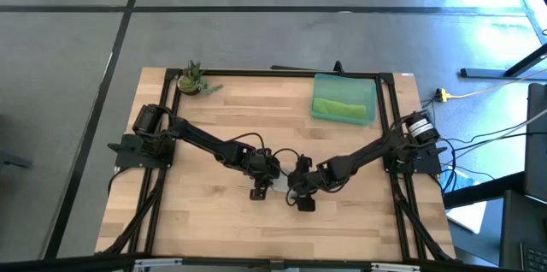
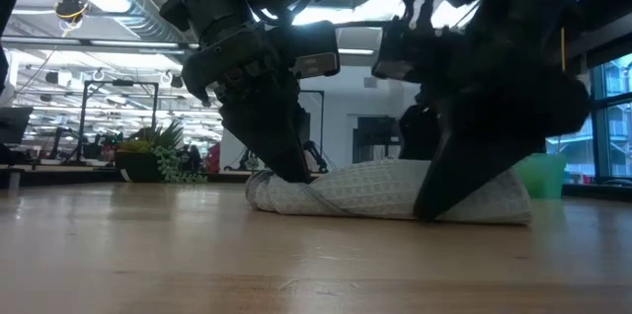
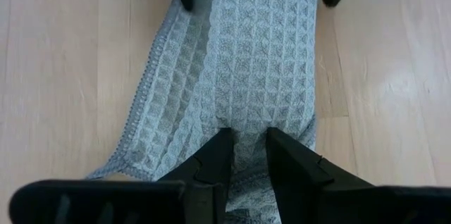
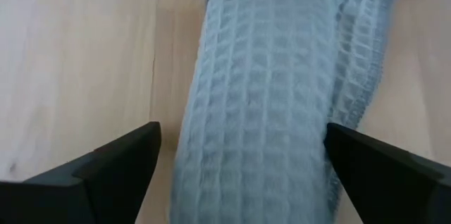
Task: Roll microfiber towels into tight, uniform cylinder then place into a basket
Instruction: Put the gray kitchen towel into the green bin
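Lay rolled on the table (image 1: 205, 212) near its middle: the grey towel (image 2: 395, 194). Stood at its left end, pinching a fold: the left gripper (image 3: 244, 155). Straddled its right end, fingers spread to either side: the right gripper (image 4: 243, 157). Sat at the far right corner: the basket (image 1: 369, 84), with the green towel (image 1: 340, 108) inside. Stood at the far left corner: a potted plant (image 1: 191, 79).
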`<action>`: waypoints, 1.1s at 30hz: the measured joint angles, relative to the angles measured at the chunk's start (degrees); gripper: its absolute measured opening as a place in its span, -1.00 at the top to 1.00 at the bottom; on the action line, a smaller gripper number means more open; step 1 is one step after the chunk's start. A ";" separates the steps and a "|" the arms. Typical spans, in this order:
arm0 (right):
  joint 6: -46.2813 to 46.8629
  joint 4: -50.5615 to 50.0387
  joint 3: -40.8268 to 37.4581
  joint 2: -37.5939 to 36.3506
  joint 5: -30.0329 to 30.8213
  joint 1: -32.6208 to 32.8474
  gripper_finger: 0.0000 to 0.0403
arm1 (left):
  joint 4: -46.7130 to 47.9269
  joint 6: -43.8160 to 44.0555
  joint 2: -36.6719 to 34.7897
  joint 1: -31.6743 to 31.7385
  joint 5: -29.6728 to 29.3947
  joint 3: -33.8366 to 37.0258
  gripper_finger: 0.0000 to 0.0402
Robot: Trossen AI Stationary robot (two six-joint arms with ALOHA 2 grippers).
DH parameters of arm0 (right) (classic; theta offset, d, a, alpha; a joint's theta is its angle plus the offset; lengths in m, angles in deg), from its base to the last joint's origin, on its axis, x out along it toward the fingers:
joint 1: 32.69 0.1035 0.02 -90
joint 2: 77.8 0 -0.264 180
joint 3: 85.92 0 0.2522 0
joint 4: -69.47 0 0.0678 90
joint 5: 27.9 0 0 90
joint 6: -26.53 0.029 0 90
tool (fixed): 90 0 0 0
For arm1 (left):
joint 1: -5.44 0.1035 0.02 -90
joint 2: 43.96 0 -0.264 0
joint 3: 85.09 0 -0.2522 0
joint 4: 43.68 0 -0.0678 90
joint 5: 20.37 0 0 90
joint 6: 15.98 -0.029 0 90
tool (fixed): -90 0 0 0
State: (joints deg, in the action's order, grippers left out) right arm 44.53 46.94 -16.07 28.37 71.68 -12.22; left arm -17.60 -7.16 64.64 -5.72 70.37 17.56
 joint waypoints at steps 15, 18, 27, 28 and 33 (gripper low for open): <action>-0.48 3.89 0.22 3.30 2.82 -0.13 -0.99 | -0.02 0.00 0.00 0.00 -0.07 0.00 0.57; -0.22 3.76 0.22 3.34 3.57 -0.11 -0.99 | -0.02 -0.01 0.00 0.00 -0.07 0.00 0.57; -0.76 4.07 0.13 3.53 0.14 -1.54 -0.70 | -0.02 0.00 0.00 0.00 -0.03 0.00 0.57; -0.72 4.22 0.13 3.87 -0.11 -1.62 -0.63 | -0.02 0.00 0.00 0.00 -0.02 0.00 0.57; -0.84 4.50 0.15 4.26 0.32 -1.60 -0.24 | -0.02 0.00 -0.02 0.00 -0.02 0.00 0.57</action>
State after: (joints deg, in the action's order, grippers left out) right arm 43.69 51.44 -15.92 32.63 72.00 -13.81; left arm -17.62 -7.16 64.61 -5.72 70.34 17.56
